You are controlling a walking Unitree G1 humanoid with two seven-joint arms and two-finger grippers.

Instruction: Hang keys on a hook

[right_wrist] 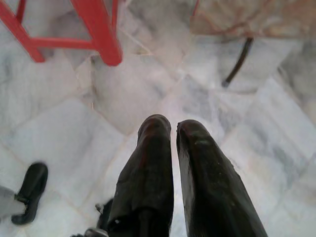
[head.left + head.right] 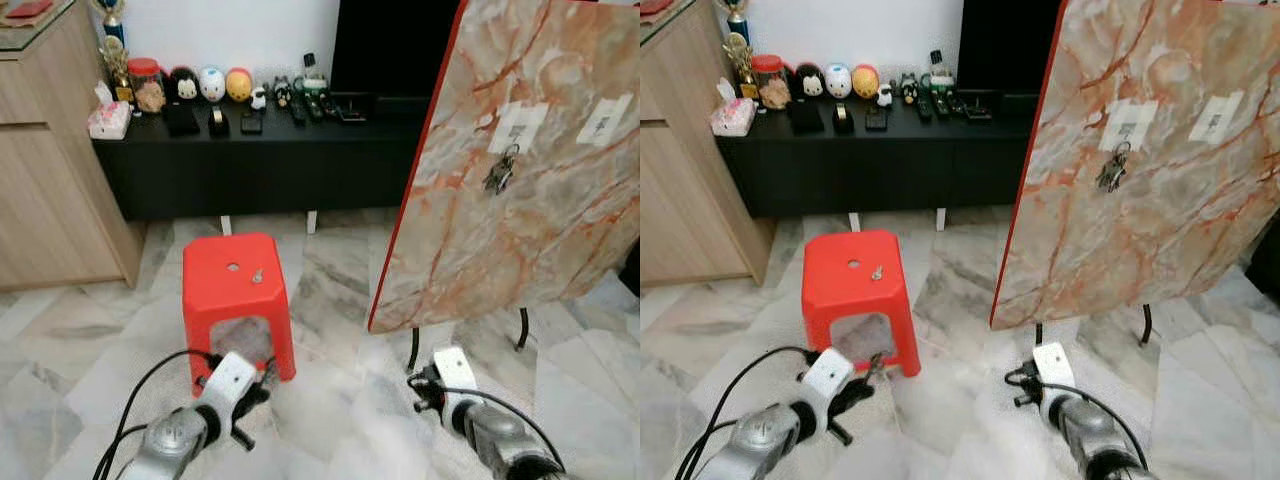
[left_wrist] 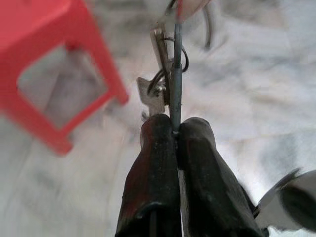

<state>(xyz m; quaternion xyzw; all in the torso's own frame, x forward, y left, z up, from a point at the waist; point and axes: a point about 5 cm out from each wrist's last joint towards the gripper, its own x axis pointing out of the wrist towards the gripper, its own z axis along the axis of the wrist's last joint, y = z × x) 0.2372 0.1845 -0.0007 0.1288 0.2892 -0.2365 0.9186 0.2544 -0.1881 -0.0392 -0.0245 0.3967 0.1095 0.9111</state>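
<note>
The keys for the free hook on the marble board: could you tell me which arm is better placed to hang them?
Left, probably: the left gripper is already shut on keys, while the right gripper holds nothing above the floor.

A stool (image 2: 234, 285) stands on the floor (image 2: 330, 300), in front of a low desk (image 2: 250, 165) set against the back wall. A row of figurines (image 2: 212, 84) and remotes (image 2: 310, 105) lies along the desk's top. A cabinet (image 2: 45, 170) stands at the desk's left end. Right of the stool leans a board (image 2: 520, 170), with keys (image 2: 500, 172) hanging on it. A single key (image 2: 257, 276) lies on the stool's top.
</note>
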